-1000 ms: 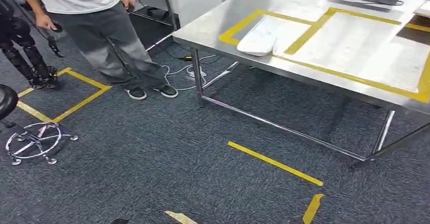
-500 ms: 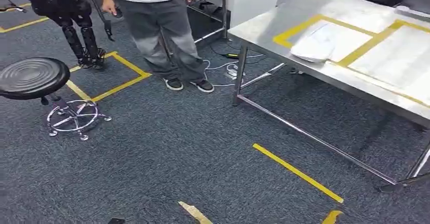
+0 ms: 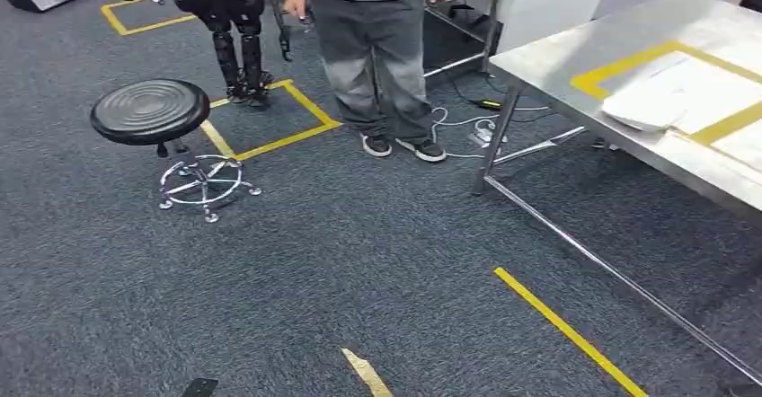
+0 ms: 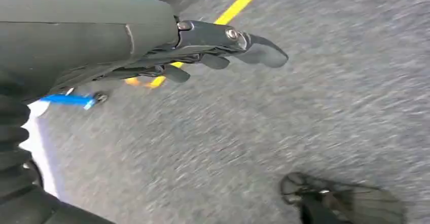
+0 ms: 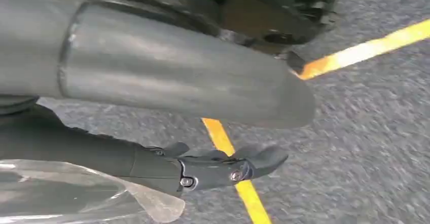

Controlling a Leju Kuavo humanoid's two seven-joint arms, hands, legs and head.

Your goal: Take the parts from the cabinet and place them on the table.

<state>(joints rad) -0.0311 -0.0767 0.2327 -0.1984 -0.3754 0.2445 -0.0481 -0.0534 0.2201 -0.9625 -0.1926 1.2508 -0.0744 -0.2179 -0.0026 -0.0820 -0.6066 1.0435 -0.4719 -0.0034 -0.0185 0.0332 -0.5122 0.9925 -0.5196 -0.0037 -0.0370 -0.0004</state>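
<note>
While the head view looks down on grey carpet w/ a black stool [image 3: 150, 110], a person [image 3: 377, 56] and the steel table [image 3: 629, 154] at right, a white part [image 3: 649, 105] lies on the table's yellow-taped area. Left wrist view: left hand [image 4: 203, 51] over blurred carpet, fingers loosely extended, grasping nothing. Right wrist view: right hand [image 5: 213, 165] beside clear plastic film [image 5: 76, 193]; can't tell if it's gripped.

No readable text, labels, brands or numbers anywhere. Yellow floor tape [image 3: 566, 330] and table tape [image 3: 629, 63] carry no lettering.
</note>
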